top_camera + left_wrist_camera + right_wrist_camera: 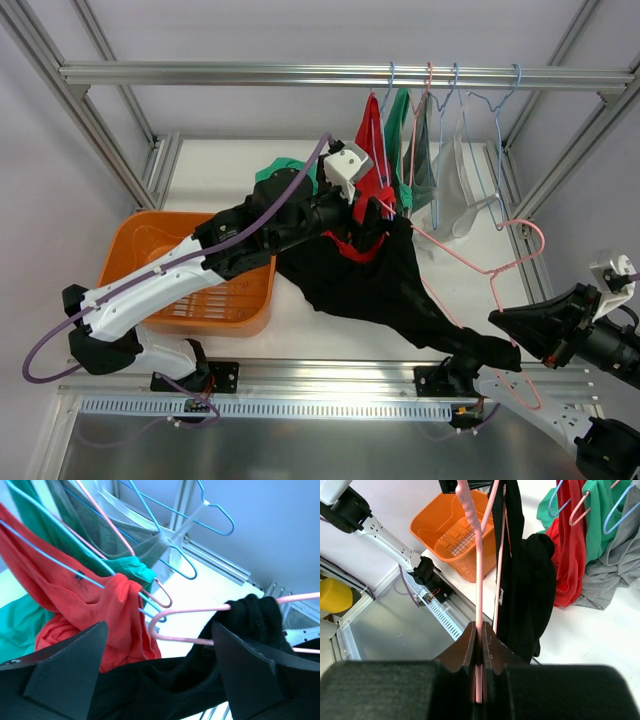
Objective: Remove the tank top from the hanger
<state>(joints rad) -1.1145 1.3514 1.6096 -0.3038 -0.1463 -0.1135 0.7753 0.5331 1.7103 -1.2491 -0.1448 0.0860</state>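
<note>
The black tank top hangs on a pink hanger held high over the table, slanting from the middle toward the right. My right gripper is shut on the hanger's wire; the black tank top drapes just left of its jaws. My left gripper is at the garment's upper end, by the hanger's shoulder. In the left wrist view its gripper stands open and wide, black fabric lying between the fingers and the hanger's pink loop just beyond.
An orange basket sits at the left under my left arm. Red, green and grey garments hang on hangers from the rail, close behind my left gripper. A green cloth lies on the table.
</note>
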